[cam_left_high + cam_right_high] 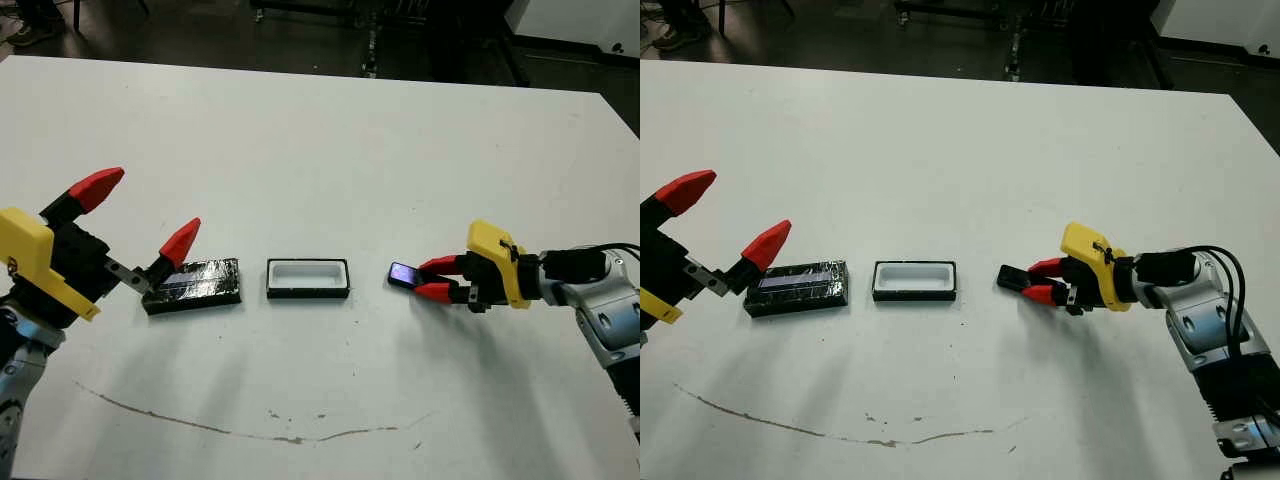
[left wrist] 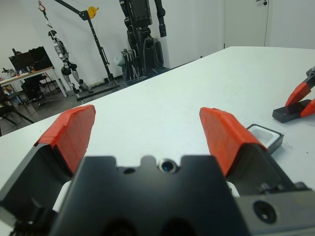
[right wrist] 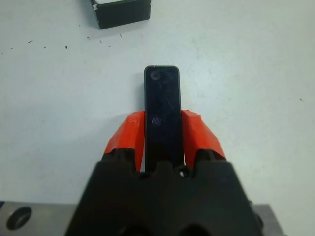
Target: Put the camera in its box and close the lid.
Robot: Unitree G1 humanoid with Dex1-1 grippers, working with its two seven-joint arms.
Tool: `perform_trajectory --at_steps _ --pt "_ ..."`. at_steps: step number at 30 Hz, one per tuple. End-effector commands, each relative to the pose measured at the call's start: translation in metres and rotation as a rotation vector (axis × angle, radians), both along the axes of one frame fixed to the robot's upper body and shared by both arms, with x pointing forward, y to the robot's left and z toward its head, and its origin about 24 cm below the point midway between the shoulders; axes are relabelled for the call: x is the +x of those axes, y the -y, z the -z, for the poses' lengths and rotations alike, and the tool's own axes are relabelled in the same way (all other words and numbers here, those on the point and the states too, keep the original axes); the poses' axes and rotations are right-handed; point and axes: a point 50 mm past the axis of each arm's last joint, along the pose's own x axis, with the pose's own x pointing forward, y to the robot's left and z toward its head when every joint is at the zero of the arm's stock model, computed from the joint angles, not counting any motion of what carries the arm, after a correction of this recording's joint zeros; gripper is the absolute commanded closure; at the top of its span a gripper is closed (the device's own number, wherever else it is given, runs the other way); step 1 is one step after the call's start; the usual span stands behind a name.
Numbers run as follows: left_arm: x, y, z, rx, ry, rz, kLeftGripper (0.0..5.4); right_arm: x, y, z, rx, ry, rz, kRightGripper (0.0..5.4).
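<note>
The camera (image 1: 403, 274), a slim black bar with a bluish patch at its free end, is held just right of the box. My right gripper (image 1: 428, 278) is shut on it, low at the table, and in the right wrist view the red fingers (image 3: 197, 135) press both sides of the camera (image 3: 163, 98). The box (image 1: 308, 293), black-walled with a white lining, stands open at the table's middle with nothing in it. The glossy black lid (image 1: 193, 284) lies flat to its left. My left gripper (image 1: 145, 212) hangs open above the lid's left end, holding nothing.
A thin brown curved mark (image 1: 230, 430) runs across the white table near its front edge. Beyond the far edge is dark floor with stands and equipment (image 2: 140, 34).
</note>
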Motion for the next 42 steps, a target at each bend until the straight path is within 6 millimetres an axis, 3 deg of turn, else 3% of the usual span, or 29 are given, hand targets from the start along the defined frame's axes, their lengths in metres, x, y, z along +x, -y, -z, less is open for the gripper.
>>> perform_trajectory --at_steps 1,18,24,28,35,42 --pt "-0.001 0.000 -0.001 -0.001 -0.005 -0.017 0.00 0.000 0.005 -0.002 -0.038 -0.009 -0.011 3.69" --pt "-0.001 -0.001 0.001 -0.023 -0.011 -0.028 0.00 0.006 0.004 -0.010 -0.010 -0.023 0.021 3.69" --pt "0.000 0.000 0.002 -0.015 -0.009 -0.025 0.00 0.017 0.001 -0.034 0.159 -0.011 0.100 3.69" --pt "0.000 0.000 0.002 -0.020 -0.014 -0.020 0.00 0.025 -0.006 -0.055 0.317 -0.026 0.045 3.69" --pt "0.000 0.002 0.003 -0.018 -0.016 -0.010 0.00 0.040 -0.032 -0.075 0.361 -0.097 -0.123 3.69" --pt "0.001 0.002 0.004 -0.043 -0.026 -0.015 0.00 0.047 -0.077 -0.052 0.334 -0.157 -0.280 3.69"
